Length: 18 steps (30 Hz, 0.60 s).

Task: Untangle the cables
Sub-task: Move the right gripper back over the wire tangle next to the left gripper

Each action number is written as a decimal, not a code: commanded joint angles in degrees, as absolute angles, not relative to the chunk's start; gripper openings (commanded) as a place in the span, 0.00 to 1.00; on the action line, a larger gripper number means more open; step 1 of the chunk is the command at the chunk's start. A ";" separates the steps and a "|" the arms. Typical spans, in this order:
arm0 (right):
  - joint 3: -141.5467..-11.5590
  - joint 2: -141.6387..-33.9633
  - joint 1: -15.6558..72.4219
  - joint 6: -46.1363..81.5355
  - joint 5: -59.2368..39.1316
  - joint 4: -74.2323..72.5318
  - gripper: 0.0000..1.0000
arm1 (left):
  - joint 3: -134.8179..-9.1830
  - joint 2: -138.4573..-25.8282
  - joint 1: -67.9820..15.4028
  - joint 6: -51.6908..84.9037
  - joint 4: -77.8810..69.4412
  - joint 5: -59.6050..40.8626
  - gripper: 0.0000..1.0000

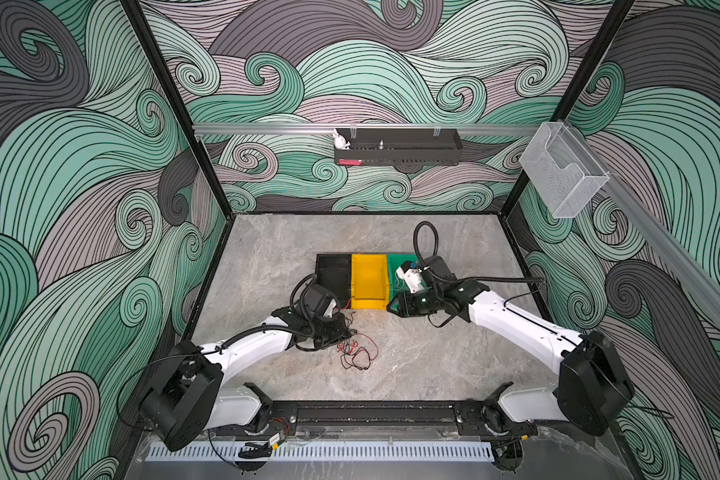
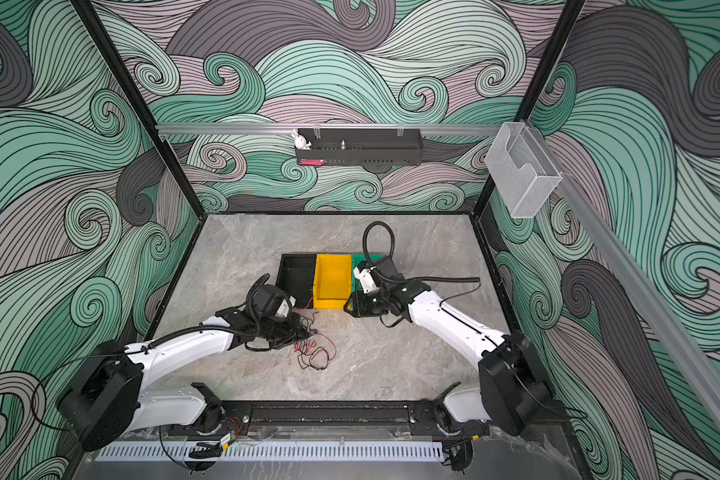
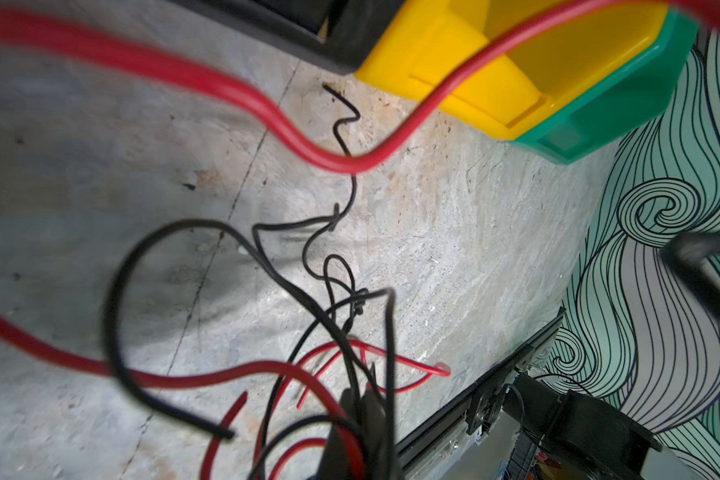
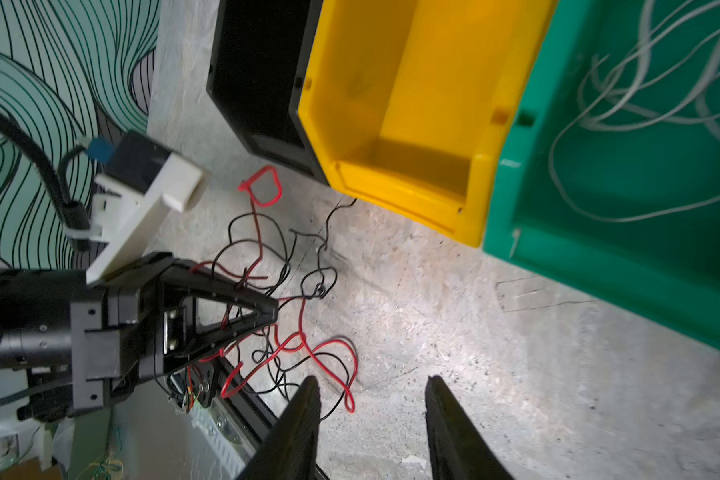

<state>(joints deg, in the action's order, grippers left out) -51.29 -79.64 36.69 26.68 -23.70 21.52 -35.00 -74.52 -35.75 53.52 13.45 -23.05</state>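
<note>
Cables [image 3: 350, 166], thin red and black, pinched in your closed left hand [image 4: 273, 311]; right hand [image 4: 373, 380] half open, empty. Right wrist view, unlike left, shows white cables [image 4: 599, 124] in glossy green bin [image 4: 599, 270].

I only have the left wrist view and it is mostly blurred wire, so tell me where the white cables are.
Observer: The white cables lie inside the green bin.
Operator: Report the right jaws.
Observer: The right jaws stand open and empty above the table, in front of the green bin.
Operator: Check the yellow bin.
Observer: The yellow bin is empty.
</note>
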 commanded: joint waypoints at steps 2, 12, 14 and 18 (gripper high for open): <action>-47.89 -80.64 40.86 29.76 -25.43 12.72 0.45 | -35.22 -75.83 -36.21 54.64 10.50 -23.93 0.04; -47.90 -89.51 45.33 26.37 -27.95 7.75 0.50 | -34.20 -78.58 -36.21 55.25 8.78 -23.30 0.13; -48.19 -91.26 45.70 26.20 -27.96 7.23 0.49 | -34.10 -78.54 -36.25 55.72 8.45 -23.02 0.16; -48.82 -93.46 46.40 25.53 -28.28 6.53 0.48 | -34.34 -77.50 -36.21 55.64 9.77 -21.87 0.22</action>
<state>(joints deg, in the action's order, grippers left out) -47.66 -92.25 45.82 26.81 -27.44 8.38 -34.09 -78.24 -35.81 55.09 9.43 -23.11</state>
